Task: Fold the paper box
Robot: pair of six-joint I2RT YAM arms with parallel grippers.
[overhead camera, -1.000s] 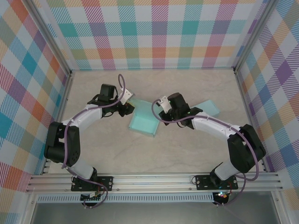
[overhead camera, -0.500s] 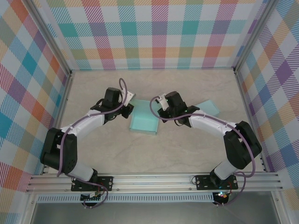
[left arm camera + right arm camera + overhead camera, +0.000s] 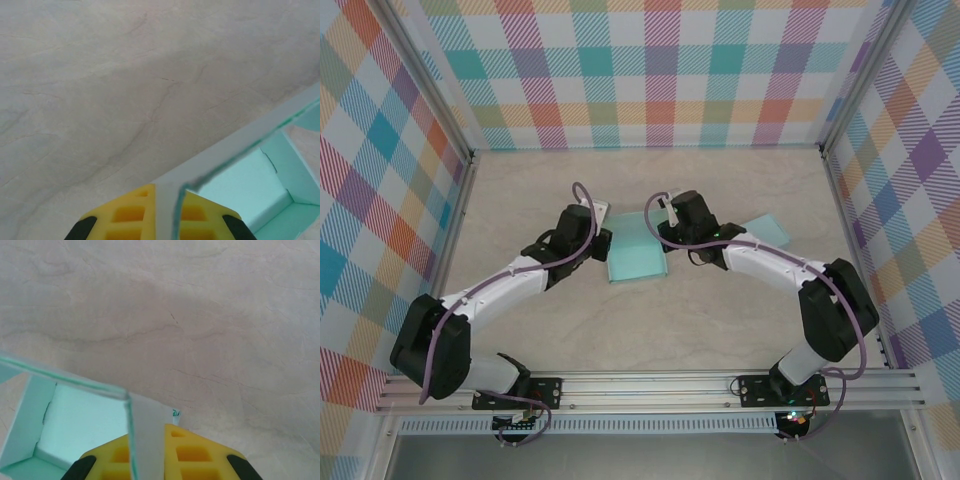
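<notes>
Since a second ago, my left arm has swung inward and the paper box point(image 3: 638, 262) sits squarer, mid-surface point(image 3: 720, 330). The left gripper point(image 3: 606, 243) is pinched tight on the box's left wall, and the right gripper point(image 3: 664, 242) on its right wall. I judge that uneven pulling could tear the thin card or let a wall slip free.

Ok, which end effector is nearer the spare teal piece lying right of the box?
Right. The right end effector grips the right wall of the box, the side facing the spare teal piece; the left end effector grips its left wall, farther off.
</notes>
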